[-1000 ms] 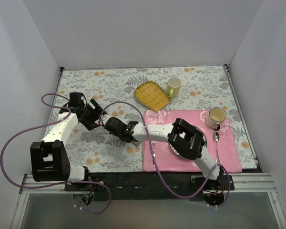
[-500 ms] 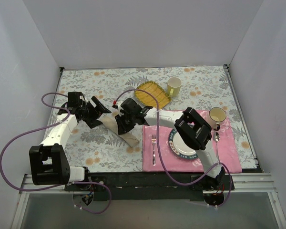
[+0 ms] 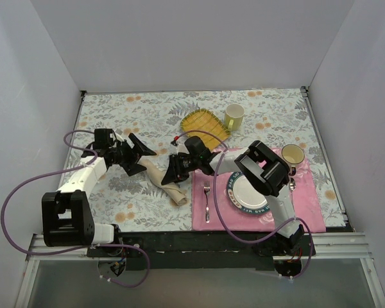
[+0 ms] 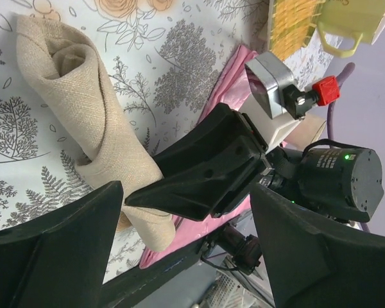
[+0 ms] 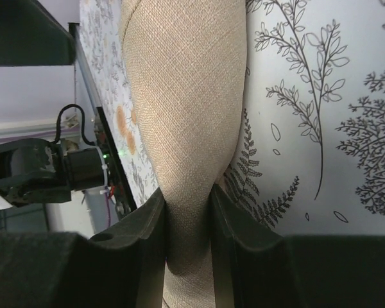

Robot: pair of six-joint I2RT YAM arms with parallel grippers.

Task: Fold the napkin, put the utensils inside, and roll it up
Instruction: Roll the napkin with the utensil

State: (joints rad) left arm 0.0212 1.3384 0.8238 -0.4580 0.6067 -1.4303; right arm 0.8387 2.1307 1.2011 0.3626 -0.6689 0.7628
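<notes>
The right gripper [image 5: 187, 208] is pinching the rolled napkin [image 5: 186, 96] in its jaws, the left gripper [image 3: 136, 158] gaping empty; tugging risks unrolling it.

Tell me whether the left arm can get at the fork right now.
Likely not directly: the right arm, its fingers clamped on the napkin, lies between the left arm and the fork.
</notes>
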